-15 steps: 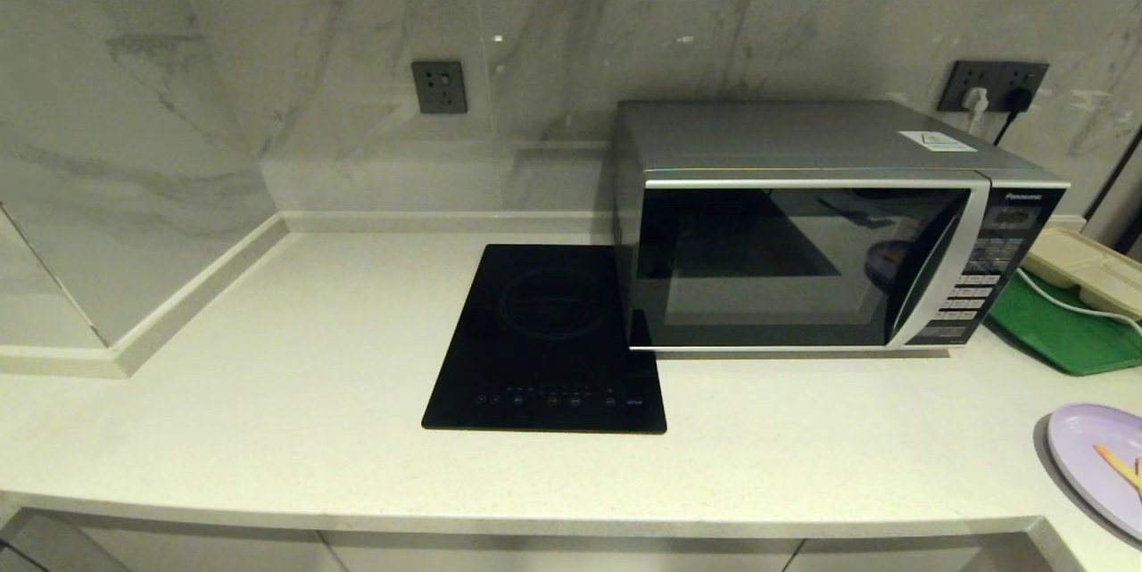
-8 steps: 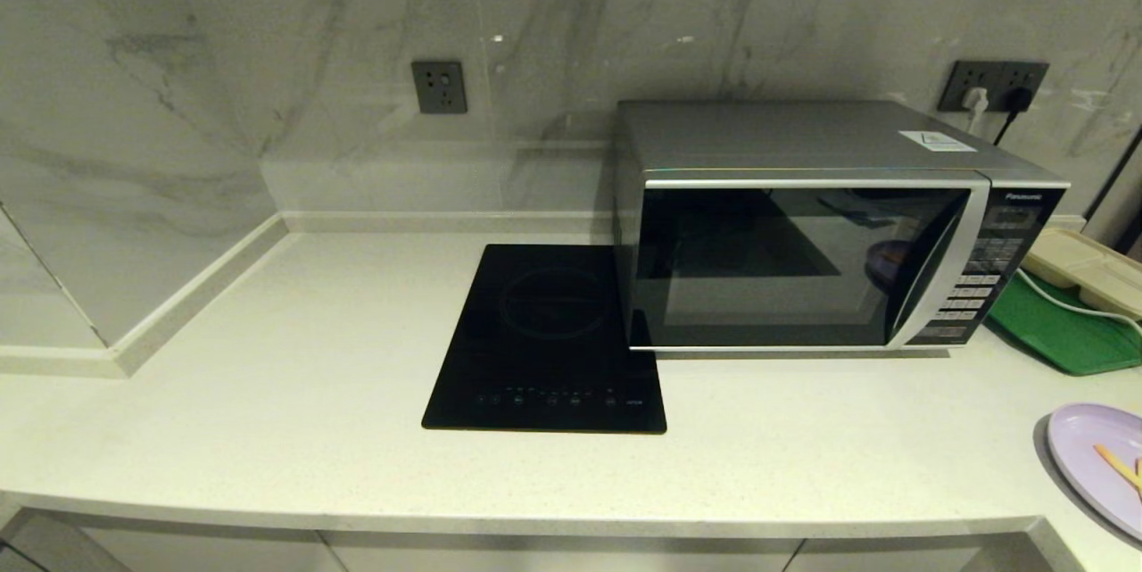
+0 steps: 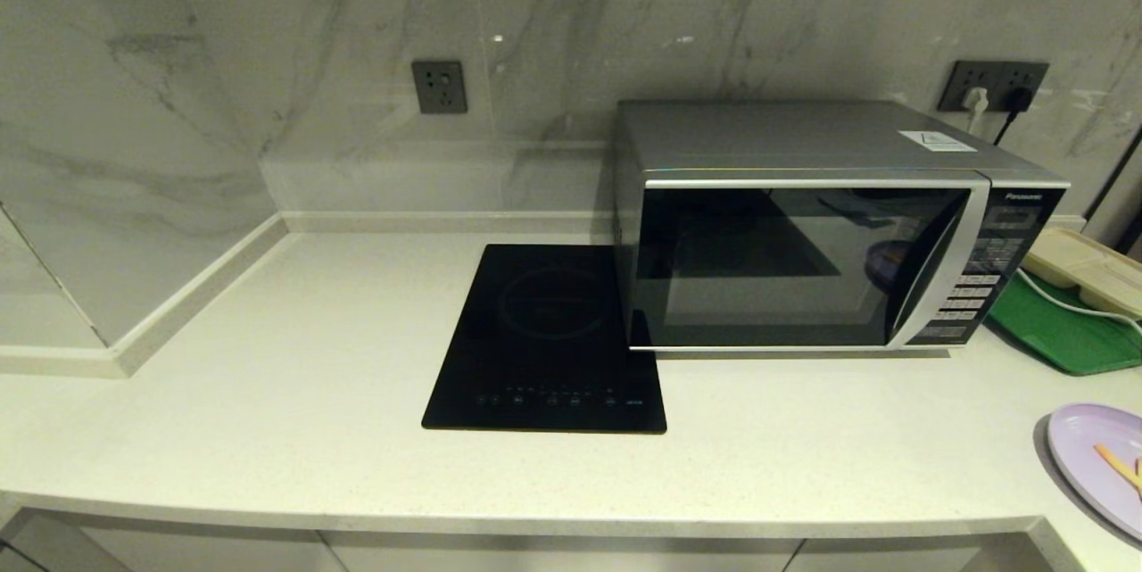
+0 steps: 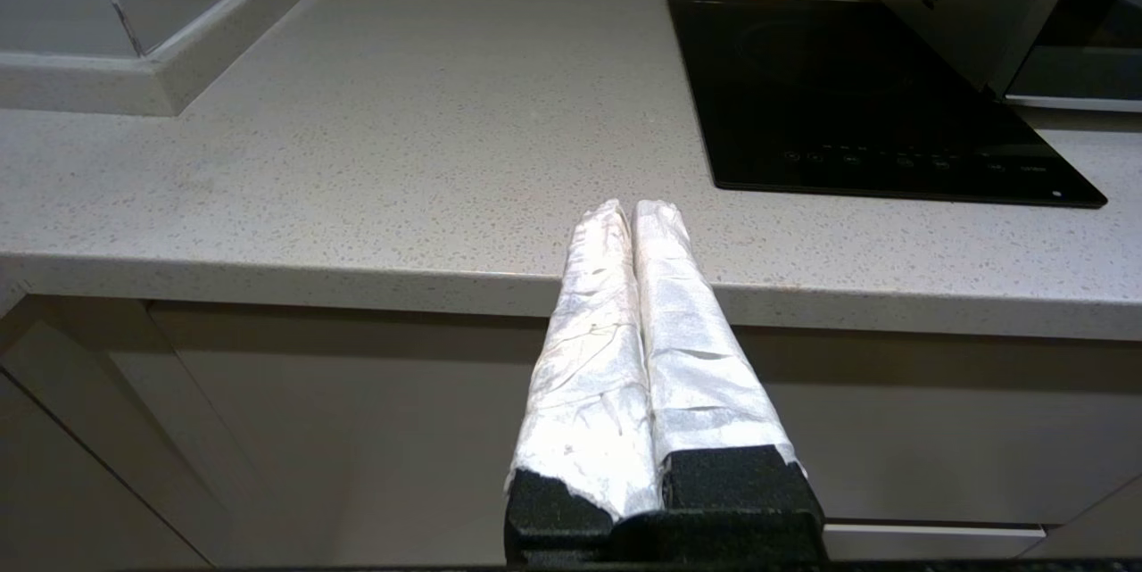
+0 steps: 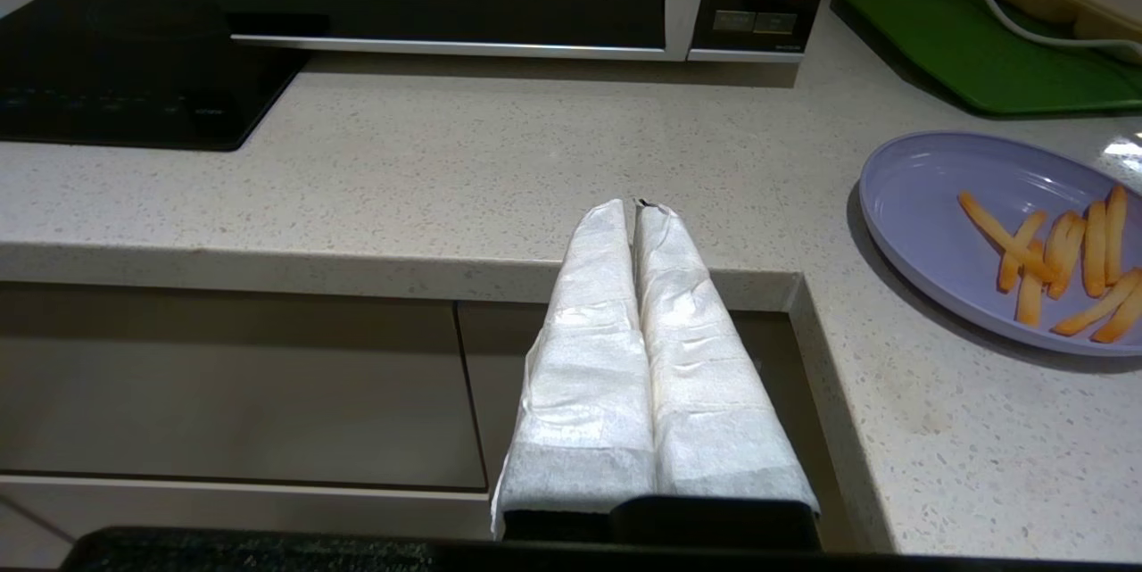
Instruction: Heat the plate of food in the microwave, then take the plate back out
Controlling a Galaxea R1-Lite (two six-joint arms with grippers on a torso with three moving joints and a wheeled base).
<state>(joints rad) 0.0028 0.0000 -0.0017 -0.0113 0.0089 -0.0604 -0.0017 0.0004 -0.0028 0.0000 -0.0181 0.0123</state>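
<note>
The microwave [image 3: 830, 233] stood at the back of the pale tabletop [image 3: 268, 393] with its dark glass door closed, just beside the black induction hob [image 3: 549, 340] on its left. The plate of food [image 5: 990, 233] (lavender, with a few orange fries lying loose on it) rested on the tabletop near the front right corner, well apart from the microwave. Behind it lay a green tray [image 3: 1062, 331]. The left gripper [image 4: 633, 211] hung before the tabletop's front edge, jaws pressed together and holding nothing. The right gripper [image 5: 638, 208] hung likewise, jaws together and empty, near the plate.
</note>
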